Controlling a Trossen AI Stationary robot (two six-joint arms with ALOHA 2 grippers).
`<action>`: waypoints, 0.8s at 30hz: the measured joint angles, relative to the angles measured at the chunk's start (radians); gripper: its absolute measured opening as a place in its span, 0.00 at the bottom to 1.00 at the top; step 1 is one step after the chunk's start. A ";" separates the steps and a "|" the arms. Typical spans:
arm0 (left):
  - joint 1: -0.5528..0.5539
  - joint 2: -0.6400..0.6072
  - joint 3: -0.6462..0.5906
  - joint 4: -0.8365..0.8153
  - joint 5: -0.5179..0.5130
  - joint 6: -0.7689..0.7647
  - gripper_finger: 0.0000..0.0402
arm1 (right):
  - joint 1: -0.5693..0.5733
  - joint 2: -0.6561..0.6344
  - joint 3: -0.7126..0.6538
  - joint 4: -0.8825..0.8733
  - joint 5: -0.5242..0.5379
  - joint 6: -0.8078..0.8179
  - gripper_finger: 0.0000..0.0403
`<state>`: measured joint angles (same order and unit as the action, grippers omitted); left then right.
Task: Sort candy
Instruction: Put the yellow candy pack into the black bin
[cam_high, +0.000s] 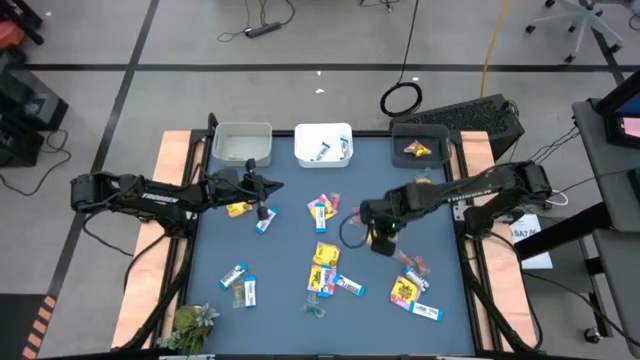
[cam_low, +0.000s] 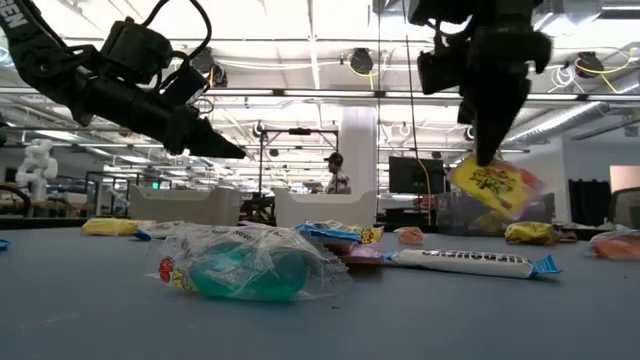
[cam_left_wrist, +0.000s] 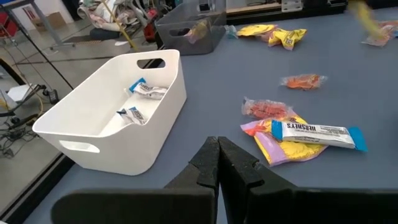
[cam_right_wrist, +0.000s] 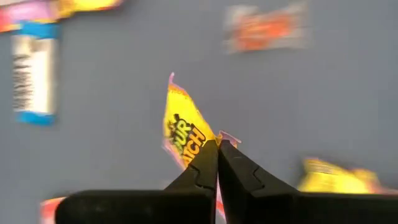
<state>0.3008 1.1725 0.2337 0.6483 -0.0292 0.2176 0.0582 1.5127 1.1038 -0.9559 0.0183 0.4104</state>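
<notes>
Many wrapped candy pieces lie scattered on the blue table (cam_high: 290, 250): yellow packets (cam_high: 325, 254), blue-and-white bars (cam_high: 233, 275), red pieces (cam_high: 412, 263). My right gripper (cam_high: 380, 240) hangs above the table's right middle, pointing down, shut on a yellow packet with red print (cam_low: 495, 188). My left gripper (cam_high: 275, 187) waits shut above the table's far left part, near the white bin (cam_left_wrist: 112, 118), with nothing in it (cam_left_wrist: 217, 146). My right gripper pinches the yellow packet by its upper edge (cam_right_wrist: 202, 146) between its two fingertips (cam_low: 487, 150). The fingers come from above, pointing down. The packet hangs tilted below them, lifted clear of the table.
Three bins stand along the far edge: a clear one (cam_high: 243, 143), a white one (cam_high: 323, 145) holding blue-and-white bars, a dark one (cam_high: 420, 148) holding yellow candy. A green leafy thing (cam_high: 190, 322) lies at the near left corner. A clear-wrapped green candy (cam_low: 245, 265) lies near the front.
</notes>
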 joint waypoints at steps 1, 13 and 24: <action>0.000 0.000 0.000 0.000 0.000 0.000 0.02 | -0.024 0.000 0.011 -0.022 0.027 -0.020 0.00; 0.000 0.000 0.000 0.002 -0.002 0.003 0.02 | -0.398 -0.052 0.045 -0.123 0.286 -0.260 0.00; 0.014 0.000 0.000 0.001 -0.009 -0.002 0.02 | -0.820 -0.196 0.045 0.064 0.318 -0.409 0.00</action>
<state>0.3145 1.1725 0.2337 0.6491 -0.0383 0.2161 -0.7618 1.3167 1.1488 -0.8916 0.3358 0.0018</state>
